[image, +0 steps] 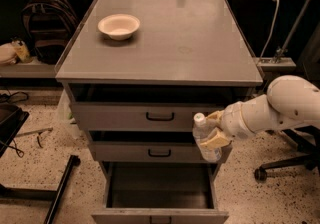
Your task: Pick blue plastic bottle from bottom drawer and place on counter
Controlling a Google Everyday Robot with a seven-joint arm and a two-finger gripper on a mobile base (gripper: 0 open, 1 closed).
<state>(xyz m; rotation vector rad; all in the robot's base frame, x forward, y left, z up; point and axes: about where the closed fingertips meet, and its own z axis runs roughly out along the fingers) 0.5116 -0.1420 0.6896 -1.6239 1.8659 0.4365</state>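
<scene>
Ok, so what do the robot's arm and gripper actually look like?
The arm is glossy white, built of fat rounded tube-like segments, no cables or markings visible. The gripper, in front of the middle drawer, has two stubby tan fingers on a white wrist.

Gripper (216, 129), clamping bottle (210, 152), hangs below counter (190, 43) front-right corner, before drawer fronts (115, 117). Counter edge overhangs above it. Bowl (119, 25) sits near back-left corner; front and right side open for passage.

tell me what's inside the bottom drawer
The bottom drawer shows bare floor; its front hides the near strip. The claw holds the blue plastic bottle above its right side.
</scene>
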